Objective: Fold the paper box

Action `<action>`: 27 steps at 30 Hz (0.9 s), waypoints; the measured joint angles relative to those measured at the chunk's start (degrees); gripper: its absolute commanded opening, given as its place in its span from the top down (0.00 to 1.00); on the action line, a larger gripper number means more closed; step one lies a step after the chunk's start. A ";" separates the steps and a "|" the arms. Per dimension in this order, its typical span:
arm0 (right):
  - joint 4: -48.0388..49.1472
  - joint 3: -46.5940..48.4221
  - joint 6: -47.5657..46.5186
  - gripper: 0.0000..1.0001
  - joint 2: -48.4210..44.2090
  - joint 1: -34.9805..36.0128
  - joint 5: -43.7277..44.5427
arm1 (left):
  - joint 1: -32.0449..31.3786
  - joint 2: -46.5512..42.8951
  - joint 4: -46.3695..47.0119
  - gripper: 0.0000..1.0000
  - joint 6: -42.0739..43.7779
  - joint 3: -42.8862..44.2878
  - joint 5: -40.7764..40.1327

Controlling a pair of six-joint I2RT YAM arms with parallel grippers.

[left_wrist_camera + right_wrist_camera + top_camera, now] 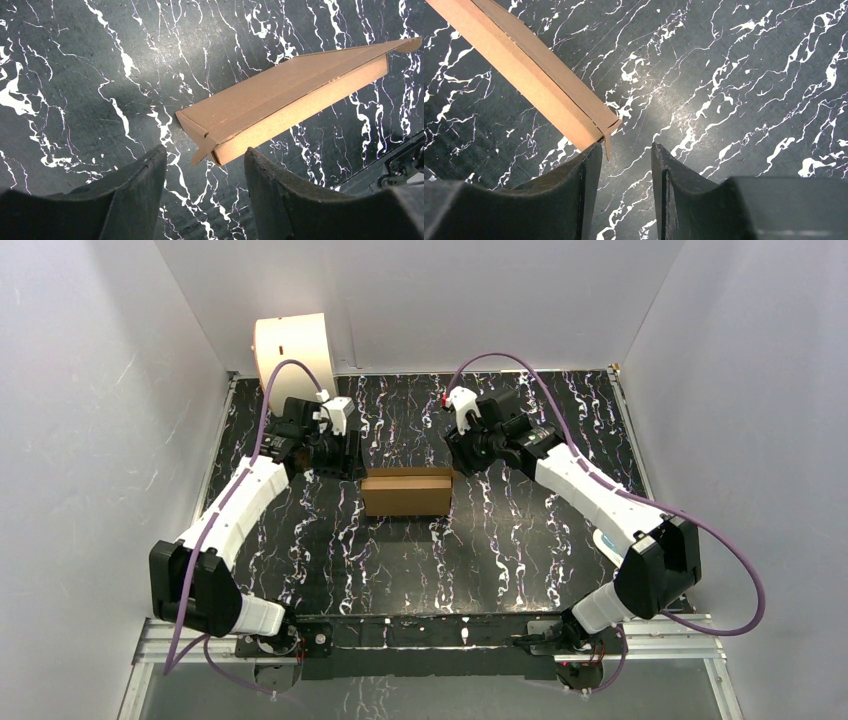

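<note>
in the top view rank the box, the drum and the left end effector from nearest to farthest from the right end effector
1. box, right beside it
2. left end effector, past the box
3. drum, back left corner

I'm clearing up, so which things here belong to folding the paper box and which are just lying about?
For the job: paper box, left tool, right tool.
Lying about: cream drum, far left corner.
</note>
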 measured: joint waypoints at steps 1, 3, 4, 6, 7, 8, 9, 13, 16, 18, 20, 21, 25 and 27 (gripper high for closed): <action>0.00 -0.11 0.15 0.53 0.00 0.00 -0.02 | 0.00 0.04 -0.20 0.48 0.17 0.13 0.15; 0.68 -0.55 0.42 0.53 0.00 0.00 -0.17 | 0.00 0.04 -0.37 0.51 0.48 0.13 0.61; 1.22 -0.94 0.52 0.54 0.00 0.00 -0.35 | 0.00 0.07 -0.42 0.53 0.55 0.13 0.81; 1.57 -1.77 0.74 0.54 0.00 0.00 -0.85 | 0.00 0.11 -0.42 0.55 0.68 0.13 1.16; 1.46 -1.99 0.92 0.55 0.00 0.00 -1.25 | 0.00 0.11 -0.42 0.57 0.70 0.13 1.38; 1.53 -2.14 1.05 0.55 0.07 -0.02 -1.66 | 0.00 0.13 -0.39 0.59 0.70 0.13 1.57; 1.62 -2.25 1.18 0.57 0.07 0.00 -1.90 | 0.00 0.22 -0.39 0.60 0.70 0.13 1.73; 1.86 -2.91 1.68 0.62 0.09 0.00 -3.02 | 0.00 1.25 -0.37 0.66 0.55 0.13 2.60; 1.99 -2.99 2.01 0.70 0.42 0.00 -3.78 | 0.00 1.99 -0.33 0.68 0.44 0.13 3.67; 2.19 -2.99 2.21 0.73 0.52 0.00 -4.13 | 0.00 2.01 -0.28 0.71 0.26 0.13 4.20; 2.49 -2.99 2.60 0.78 0.57 0.00 -4.48 | 0.00 2.01 -0.09 0.74 -0.15 0.13 4.96; 2.60 -2.99 2.73 0.79 0.59 0.00 -4.61 | 0.00 2.01 -0.13 0.75 -0.46 0.13 5.42; 2.82 -2.99 3.39 0.84 0.83 0.00 -4.81 | 0.00 2.01 0.46 0.82 -1.55 0.13 6.99; 2.82 -2.99 3.87 0.85 1.03 0.00 -4.81 | 0.00 2.01 0.79 0.85 -2.12 0.13 7.30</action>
